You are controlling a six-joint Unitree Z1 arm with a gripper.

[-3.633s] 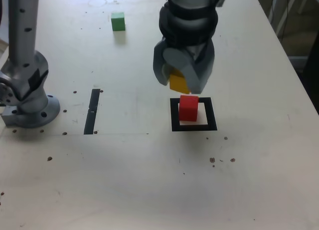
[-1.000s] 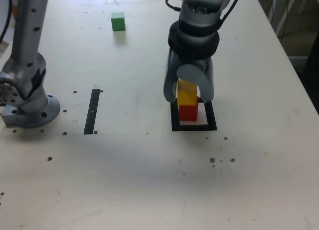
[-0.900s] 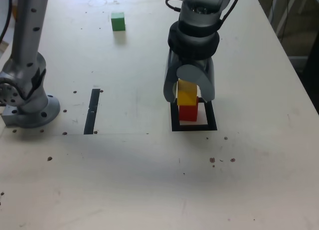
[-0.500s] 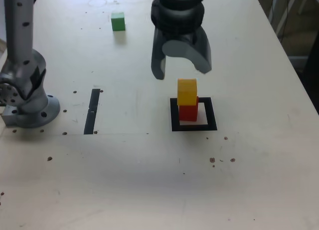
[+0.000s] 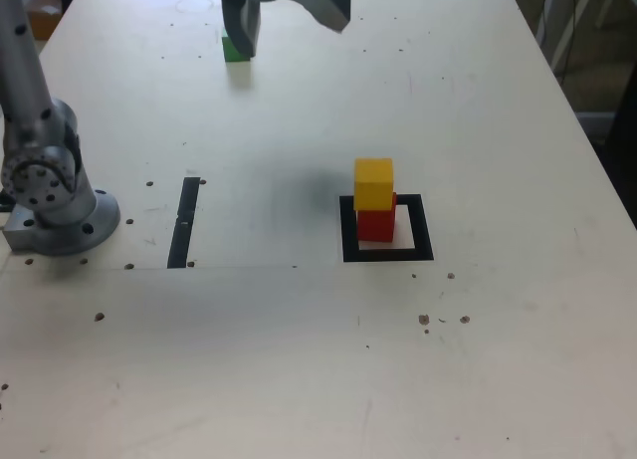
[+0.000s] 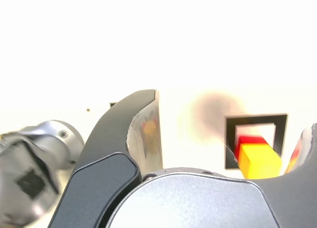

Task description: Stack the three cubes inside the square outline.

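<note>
From where I stand, two of the three steps look done. Going from the exterior view's left: the arm's base (image 5: 55, 195) sits at the table (image 5: 299, 359) edge, with the narrow black strip (image 5: 184, 222) just beside it. Further back, the green cube (image 5: 233, 50) rests alone on the table, well apart from the others and partly hidden behind the gripper (image 5: 289, 6), which hangs above it at the top of the picture. Its jaws stand wide apart with nothing between them; the wrist view shows the gap bare. Toward the exterior view's right, the yellow cube (image 5: 373, 183) sits on the red cube (image 5: 375, 224) inside the square outline (image 5: 387, 253), upright, slightly offset. What's left, I'd judge: fetch the green cube and top the pile.
</note>
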